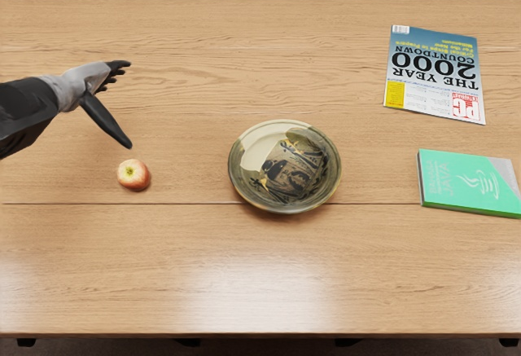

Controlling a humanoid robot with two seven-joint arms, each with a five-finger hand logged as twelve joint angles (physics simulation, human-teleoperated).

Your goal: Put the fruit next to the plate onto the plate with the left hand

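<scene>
A small red-and-yellow apple (pixel 133 174) lies on the light wooden desk (pixel 260 274), to the left of a round, olive-glazed ceramic plate (pixel 234 160) and clearly apart from it, with bare wood between the two. This is the fruit the task names, and it is not yet on the plate. It sits on the side the left arm comes in from, so the reach to it is short and nothing stands in the way

The left robot hand (pixel 96 94) enters from the picture's left edge on a dark sleeve with a grey wrist. It hovers beyond and a little left of the apple and touches nothing. The hand is spread wide and empty: some dark fingers point away toward the far side of the desk, while one long dark digit slants down toward the fruit, its tip near the apple but with a gap showing. That wide spread suits a round thing that has to be cupped from above, so the step in hand looks like the approach before a grasp. The right arm does not show

A blue-and-white magazine (pixel 435 73) with its title upside down lies at the far right, and a green paperback book (pixel 470 182) lies nearer the right edge. Both are past the plate and off the likely path

The apple may roll if a finger nudges it before the hand closes, so a descent centred over it seems wise. The plate's shallow, dished form should keep the fruit from wandering once it is set down
</scene>
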